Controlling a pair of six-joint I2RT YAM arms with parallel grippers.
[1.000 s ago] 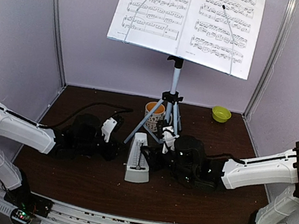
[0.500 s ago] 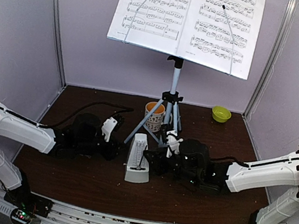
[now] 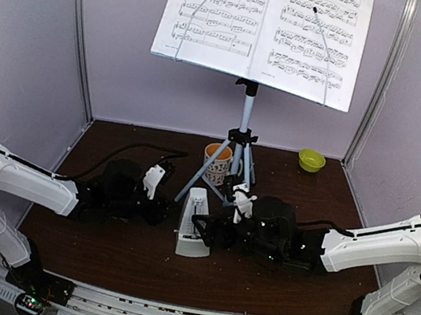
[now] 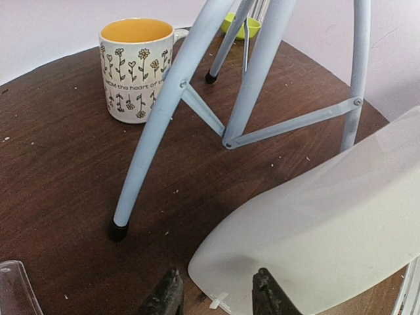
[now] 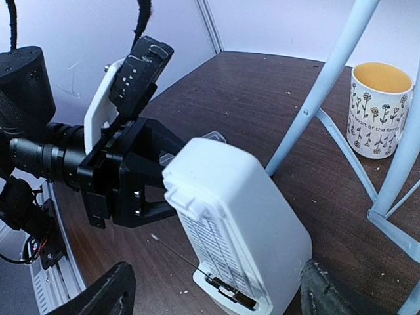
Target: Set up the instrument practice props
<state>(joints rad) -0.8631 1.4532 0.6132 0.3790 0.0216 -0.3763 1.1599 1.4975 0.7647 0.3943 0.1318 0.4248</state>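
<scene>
The music stand [image 3: 244, 115] rises on its grey tripod [image 4: 164, 118] at the back, with two sheet-music pages [image 3: 218, 13] [image 3: 315, 38] on it. In front of it the white metronome [image 3: 194, 223] stands on the table, its thin pendulum rod swung to one side. My right gripper [image 5: 216, 295] is open, one finger on either side of the metronome's base [image 5: 243, 216] and touching neither side. My left gripper [image 4: 216, 298] is just beside the metronome's left side, fingers apart, with a gap at the left finger. A clear cover piece [image 4: 10, 289] lies beside it.
A patterned mug [image 3: 216, 161] with an orange inside stands between the tripod legs. A small green bowl [image 3: 311, 160] sits at the back right corner. The tripod's legs [image 5: 328, 79] spread close behind both grippers. Pale walls enclose the brown table [image 3: 120, 260].
My right gripper has opened wide. The left arm and the metronome have not moved.
</scene>
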